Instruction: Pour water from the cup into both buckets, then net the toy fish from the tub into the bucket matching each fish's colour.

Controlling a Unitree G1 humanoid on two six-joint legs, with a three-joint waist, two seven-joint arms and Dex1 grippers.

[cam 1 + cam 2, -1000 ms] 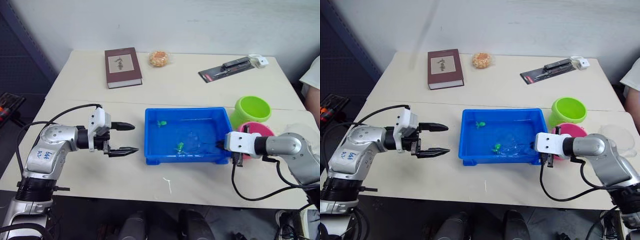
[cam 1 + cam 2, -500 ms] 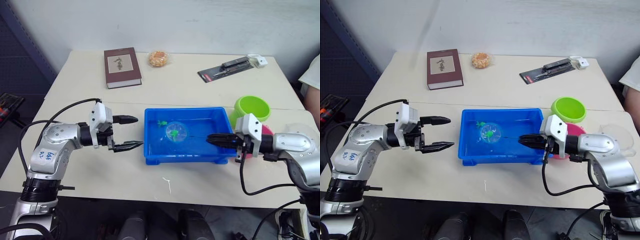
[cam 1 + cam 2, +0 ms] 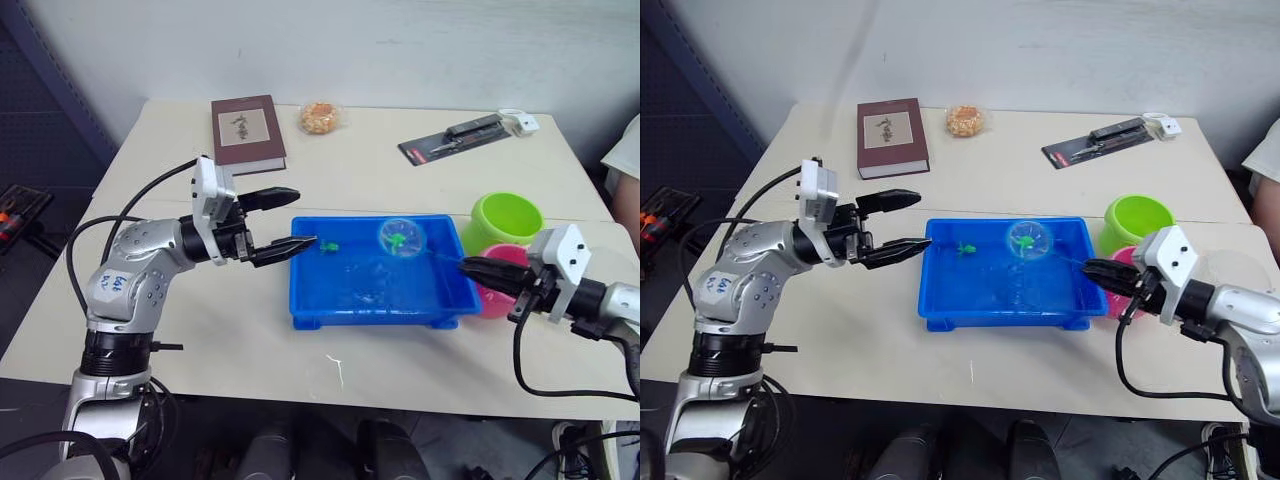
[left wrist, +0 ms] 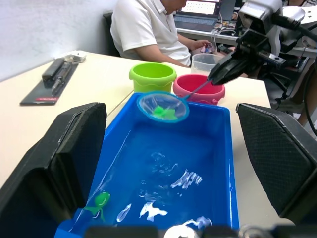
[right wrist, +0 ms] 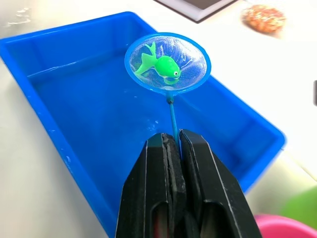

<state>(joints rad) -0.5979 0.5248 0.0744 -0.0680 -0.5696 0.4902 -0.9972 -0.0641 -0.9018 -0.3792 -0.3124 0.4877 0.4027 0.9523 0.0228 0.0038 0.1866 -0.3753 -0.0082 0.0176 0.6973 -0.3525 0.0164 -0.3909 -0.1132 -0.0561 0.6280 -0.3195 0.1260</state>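
Note:
The blue tub (image 3: 310,300) holds water, with one green toy fish (image 3: 327,244) near its far left corner. My right gripper (image 3: 468,268) is shut on the thin handle of the net (image 5: 167,62). Its light blue hoop hangs above the tub's far right part with a green toy fish (image 5: 161,63) inside. My left gripper (image 3: 305,216) is open at the tub's far left corner, its fingers (image 4: 64,163) empty. Right of the tub stand the lime green bucket (image 3: 505,218) and the pink bucket (image 3: 495,300). The clear cup (image 4: 204,63) stands to the right of the pink bucket.
At the table's back lie a brown book (image 3: 248,133), a snack bag (image 3: 320,117) and a black tool package (image 3: 460,138). A person in a white shirt (image 4: 143,25) sits beyond the table's right end.
My right gripper has lifted the net with a green fish out of the water and carried it toward the tub's far right. My left gripper moved up to the tub's far left corner.

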